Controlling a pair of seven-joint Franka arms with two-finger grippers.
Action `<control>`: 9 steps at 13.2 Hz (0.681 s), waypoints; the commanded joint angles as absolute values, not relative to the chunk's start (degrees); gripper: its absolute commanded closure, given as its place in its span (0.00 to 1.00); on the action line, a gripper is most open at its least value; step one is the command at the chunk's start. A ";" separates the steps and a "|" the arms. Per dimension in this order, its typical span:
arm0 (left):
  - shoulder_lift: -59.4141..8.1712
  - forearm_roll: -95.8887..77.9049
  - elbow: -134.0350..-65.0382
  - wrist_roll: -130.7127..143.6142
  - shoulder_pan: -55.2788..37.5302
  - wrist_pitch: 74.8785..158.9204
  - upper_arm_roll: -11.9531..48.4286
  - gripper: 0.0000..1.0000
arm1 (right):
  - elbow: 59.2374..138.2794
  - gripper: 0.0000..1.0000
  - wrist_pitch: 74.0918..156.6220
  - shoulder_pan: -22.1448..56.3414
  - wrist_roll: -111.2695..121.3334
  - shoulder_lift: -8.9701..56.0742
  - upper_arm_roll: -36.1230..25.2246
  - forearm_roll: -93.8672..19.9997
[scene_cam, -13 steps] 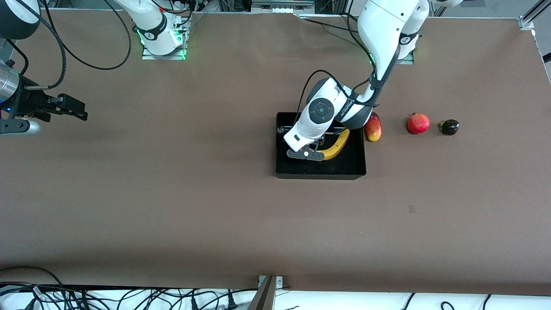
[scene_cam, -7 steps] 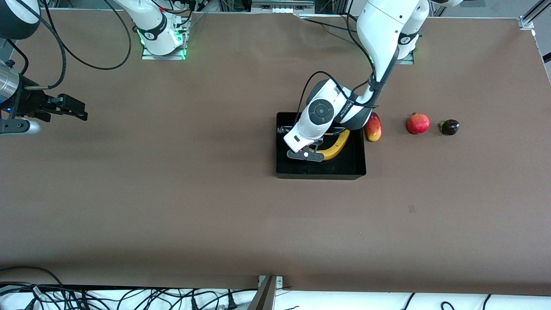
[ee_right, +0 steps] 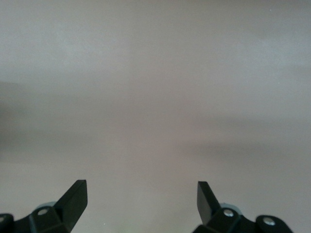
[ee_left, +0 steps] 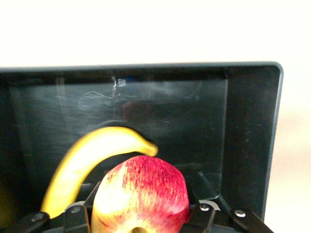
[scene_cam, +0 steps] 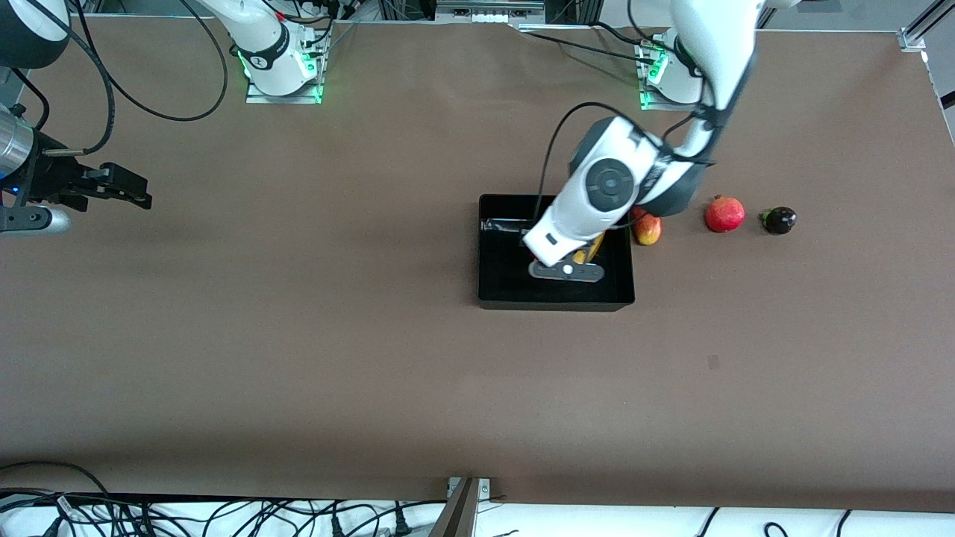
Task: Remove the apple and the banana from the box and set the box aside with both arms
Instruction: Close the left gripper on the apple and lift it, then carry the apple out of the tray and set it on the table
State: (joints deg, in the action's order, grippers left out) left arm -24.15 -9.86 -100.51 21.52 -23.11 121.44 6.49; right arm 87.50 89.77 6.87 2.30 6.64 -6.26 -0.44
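Note:
The black tray (scene_cam: 556, 304) lies mid-table. The yellow banana (scene_cam: 598, 245) lies in it, mostly covered by the left hand; the left wrist view shows the banana (ee_left: 82, 160) curved on the tray floor (ee_left: 194, 121). My left gripper (scene_cam: 565, 270) is over the tray. In the left wrist view it (ee_left: 141, 218) is shut on a red apple with yellow patches (ee_left: 146, 187), one finger against each side. The apple is hidden under the hand in the front view. My right gripper (scene_cam: 138, 195) waits open and empty over bare table at the right arm's end (ee_right: 141, 194).
Beside the tray toward the left arm's end lie a red-and-yellow fruit (scene_cam: 647, 228), a round red fruit (scene_cam: 724, 214) and a small dark fruit (scene_cam: 780, 220) in a row. Cables hang along the table's near edge.
The left hand has shifted over the tray toward the left arm's end and now covers most of the banana. The right arm has not moved.

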 commanded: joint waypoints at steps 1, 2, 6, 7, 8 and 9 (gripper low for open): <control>-20.49 -10.72 -101.95 10.33 -15.06 116.91 7.73 1.00 | 86.22 0.00 89.65 6.42 2.02 7.38 -6.06 -0.97; -20.30 -10.72 -102.04 6.02 -12.51 115.76 7.73 1.00 | 86.22 0.00 89.65 6.42 2.02 7.38 -6.06 -0.97; -22.14 -10.11 -104.41 -11.48 -3.89 115.57 7.65 1.00 | 86.22 0.00 89.65 6.42 2.02 7.38 -6.06 -0.97; -23.28 -9.67 -104.50 -13.95 -2.30 116.19 7.56 1.00 | 86.22 0.00 89.65 6.42 2.02 7.30 -6.06 -1.05; -24.68 -8.19 -104.68 -15.80 -1.15 117.50 7.56 1.00 | 86.22 0.00 89.65 6.42 2.02 7.29 -6.06 -1.05; -25.65 -6.17 -105.37 -17.47 -0.19 119.60 7.56 1.00 | 86.22 0.00 89.56 6.42 2.02 7.38 -6.06 -1.23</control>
